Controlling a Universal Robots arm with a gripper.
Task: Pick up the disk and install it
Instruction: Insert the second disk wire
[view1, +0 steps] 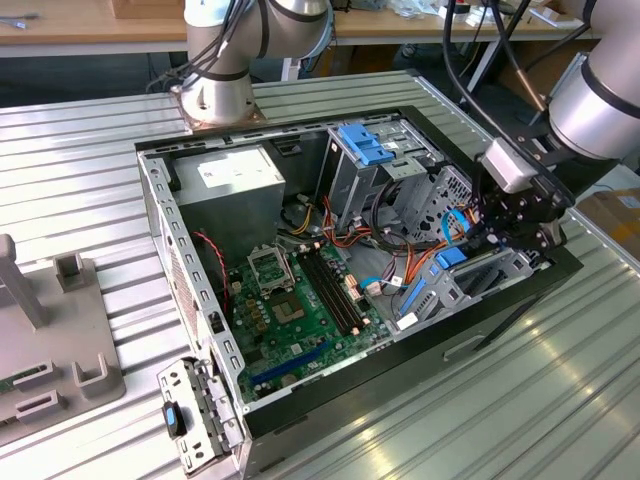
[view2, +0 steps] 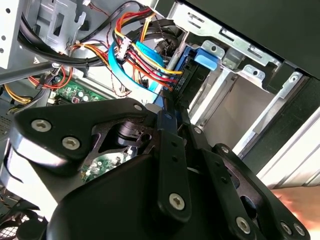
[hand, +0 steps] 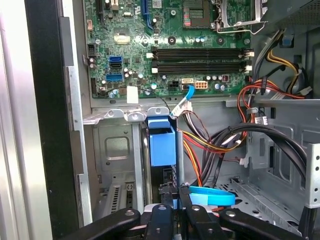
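Far over on the exterior view's left, on the ribbed metal surface (view1: 90, 170): a grey stand (view1: 50, 340) with little slots. Next to it, close to the front corner of the computer case (view1: 160, 230), a small metal bracket (view1: 195, 415) with a blue latch.

Then the big open computer case, lying on its side with the lid off. Inside, near the back left, a grey power box (view1: 225, 180). Below that, a green board (view1: 300, 300) with long black slots. Further right and up at the back, a wide blue flap (view1: 365, 145) on a metal cage. Under it, a messy bunch of red, orange and yellow wires (view1: 395, 250), plus a thin blue cable (view1: 455, 222).

Further right, at the case's right end, the disk (view1: 450, 257). Standing on its edge in a metal slot, with its bright blue frame poking up, seen well in the first wrist view (hand: 162, 142). Right up against the slot's grey metal walls on both sides.

Just beside it, the black hand (view1: 478, 240), reaching down into the case. Fingers (hand: 161, 220) very close together in both wrist views, pinched onto the thin edge of the disk, with only that edge between them.

Last, on the far right, the fat grey arm (view1: 600, 90) with black cables hanging above it.
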